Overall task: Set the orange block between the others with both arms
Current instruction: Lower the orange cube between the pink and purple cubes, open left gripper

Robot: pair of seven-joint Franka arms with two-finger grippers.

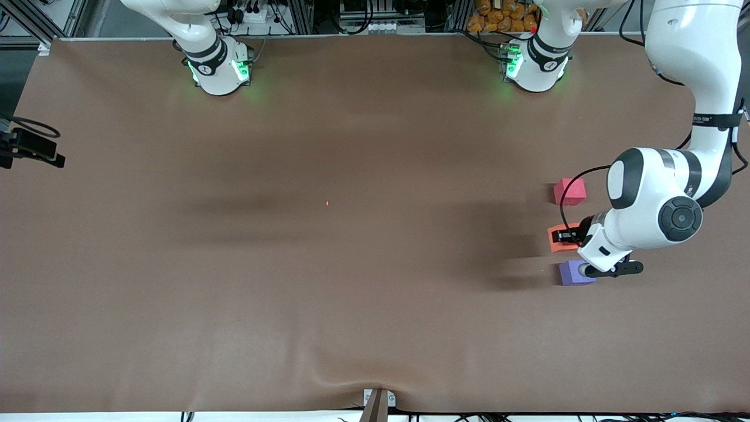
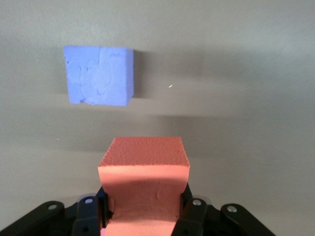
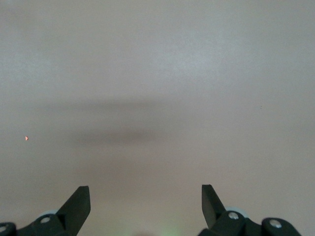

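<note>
The orange block (image 1: 555, 239) (image 2: 143, 167) hangs over the gap between the pinkish-red cube (image 1: 570, 191) and the purple cube (image 1: 571, 273) (image 2: 98, 75), toward the left arm's end of the table. My left gripper (image 1: 566, 236) (image 2: 143, 209) is shut on the orange block, whose foam is squeezed in between the fingers (image 2: 194, 211). The block hangs clear above the table. Only a sliver of the pinkish-red cube is in the left wrist view. My right gripper (image 3: 145, 196) stands open over bare brown table with nothing between its fingers; it waits, at the edge of the front view.
A tiny orange speck (image 1: 327, 203) (image 3: 26, 138) lies mid-table. My right gripper (image 1: 29, 149) pokes in at the table edge at the right arm's end. A small bracket (image 1: 378, 401) sits at the edge nearest the front camera.
</note>
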